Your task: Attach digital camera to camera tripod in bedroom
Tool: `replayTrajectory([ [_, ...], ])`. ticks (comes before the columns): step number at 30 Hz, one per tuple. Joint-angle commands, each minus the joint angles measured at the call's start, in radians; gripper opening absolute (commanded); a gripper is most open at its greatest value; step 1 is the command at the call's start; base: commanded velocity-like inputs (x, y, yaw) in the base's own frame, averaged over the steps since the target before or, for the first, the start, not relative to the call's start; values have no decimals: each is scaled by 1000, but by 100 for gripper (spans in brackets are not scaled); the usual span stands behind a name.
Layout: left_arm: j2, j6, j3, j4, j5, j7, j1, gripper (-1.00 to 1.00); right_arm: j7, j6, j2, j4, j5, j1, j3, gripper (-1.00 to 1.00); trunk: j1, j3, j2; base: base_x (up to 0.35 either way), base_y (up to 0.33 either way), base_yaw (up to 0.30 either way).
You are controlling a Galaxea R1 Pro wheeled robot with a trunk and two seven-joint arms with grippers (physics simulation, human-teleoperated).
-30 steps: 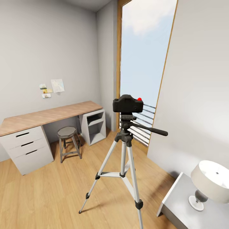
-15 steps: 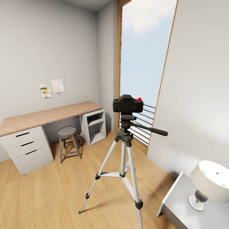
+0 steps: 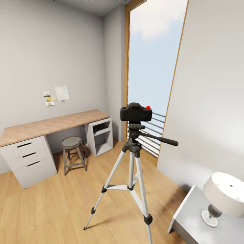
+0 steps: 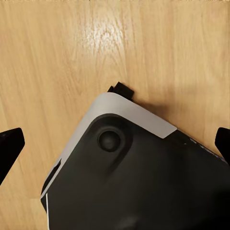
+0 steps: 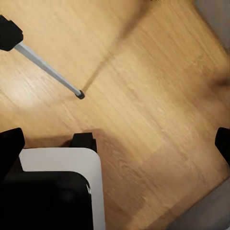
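**A:** Bedroom, head view: the window (image 3: 152, 67) fills the upper centre, the desk (image 3: 51, 125) runs along the left, and the tripod (image 3: 131, 169) stands centre frame with the camera (image 3: 136, 113) seated on its head. Attached?

**B:** It looks mounted; best to check that it sits level without nudging the legs. The open floor (image 3: 51, 203) at lower left gives room; the nightstand (image 3: 193, 217) crowds the lower right. The left gripper (image 4: 115, 143) and right gripper (image 5: 115, 143) both hang spread and empty over the planks.

One camera (image 3: 136, 113), one tripod (image 3: 133, 169), seemingly.
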Motion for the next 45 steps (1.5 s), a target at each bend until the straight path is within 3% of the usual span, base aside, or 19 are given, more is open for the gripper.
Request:
replayTrajectory([
  [1, 0, 3, -1, 0, 1, 3, -1, 100, 3, 1, 0, 2, 7, -1, -9, 100, 0, 0, -1, 0, 0, 0],
  [16, -3, -1, -1, 0, -3, 2, -1, 100, 2, 4, 0, 2, 6, 12, -9, 100, 0, 24, -1, 0, 0, 0],
  [45, 16, -8, -10, -14, -13, -5, -1, 100, 1, -21, 5, 2, 6, 157, -9, 100, 0, 71, -1, 0, 0, -49],
])
